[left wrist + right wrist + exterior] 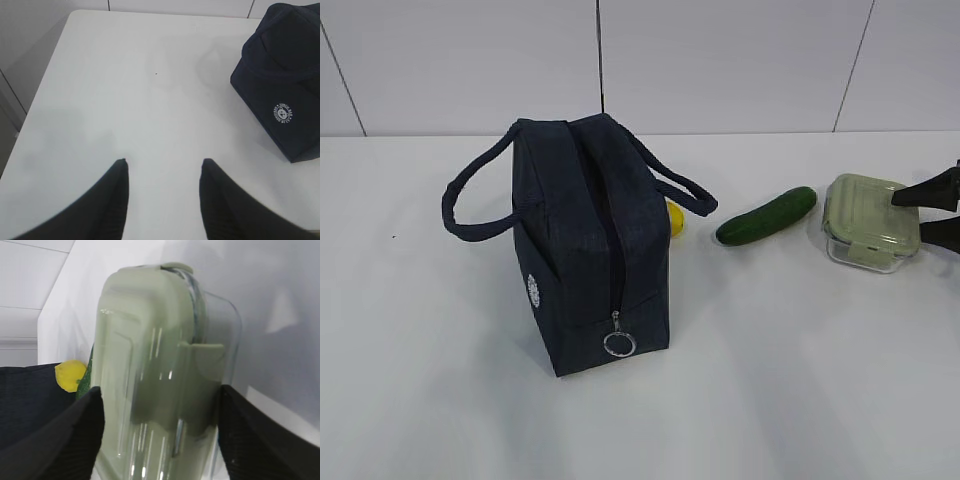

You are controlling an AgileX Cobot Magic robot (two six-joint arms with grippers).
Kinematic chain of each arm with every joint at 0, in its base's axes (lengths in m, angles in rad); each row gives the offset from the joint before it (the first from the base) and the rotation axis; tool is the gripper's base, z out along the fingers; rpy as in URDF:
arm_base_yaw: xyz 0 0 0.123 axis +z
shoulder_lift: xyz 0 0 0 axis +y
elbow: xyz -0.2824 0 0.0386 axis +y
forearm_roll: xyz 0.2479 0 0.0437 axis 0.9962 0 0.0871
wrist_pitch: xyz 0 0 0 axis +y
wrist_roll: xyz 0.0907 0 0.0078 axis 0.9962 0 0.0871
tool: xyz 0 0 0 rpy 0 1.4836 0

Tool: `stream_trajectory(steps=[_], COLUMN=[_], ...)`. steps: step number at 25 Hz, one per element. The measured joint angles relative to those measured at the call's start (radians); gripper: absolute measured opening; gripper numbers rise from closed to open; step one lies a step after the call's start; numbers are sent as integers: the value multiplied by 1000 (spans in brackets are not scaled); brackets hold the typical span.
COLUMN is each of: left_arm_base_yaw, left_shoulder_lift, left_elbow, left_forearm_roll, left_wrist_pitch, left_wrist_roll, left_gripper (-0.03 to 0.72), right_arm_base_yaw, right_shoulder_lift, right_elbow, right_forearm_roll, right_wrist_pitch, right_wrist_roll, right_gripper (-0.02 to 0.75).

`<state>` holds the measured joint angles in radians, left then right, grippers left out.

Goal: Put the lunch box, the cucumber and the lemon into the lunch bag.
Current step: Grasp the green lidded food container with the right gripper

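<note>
The navy lunch bag (590, 240) stands left of centre, its ring pull (619, 343) hanging low on the near end. Its emblem side shows at the right of the left wrist view (280, 75). The yellow lemon (674, 218) peeks out behind the bag's right side. To the lemon's right lies the dark green cucumber (767, 216). The lunch box (865, 220) with its sage lid rests on the table at the far right. My right gripper (160, 390) is still open at the right end of the lunch box (150, 365). My left gripper (165, 162) is open over bare table.
The white table's left edge (47, 75) runs close to the left gripper, with floor beyond it. A tiled wall (720, 60) rises behind the table. The lemon (70, 375) and the bag's fabric (25, 405) lie beyond the box in the right wrist view.
</note>
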<state>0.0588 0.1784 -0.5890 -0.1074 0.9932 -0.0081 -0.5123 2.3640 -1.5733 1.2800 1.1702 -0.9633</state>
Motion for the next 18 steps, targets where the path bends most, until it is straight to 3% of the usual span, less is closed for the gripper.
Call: stream_trajectory(steps=[6,18], left_arm_base_yaw=[0,0], left_shoulder_lift=[0,0], left_elbow=[0,0], left_forearm_roll=[0,0], left_wrist_pitch=[0,0], left_wrist_roll=[0,0], left_gripper=[340,339], right_arm_base_yaw=[0,0], right_shoulder_lift=[0,0], right_elbow=[0,0], right_forearm_roll=[-12,-21], right_wrist_pitch=[0,0], right_wrist_roll=[3,5], right_gripper=[466,456])
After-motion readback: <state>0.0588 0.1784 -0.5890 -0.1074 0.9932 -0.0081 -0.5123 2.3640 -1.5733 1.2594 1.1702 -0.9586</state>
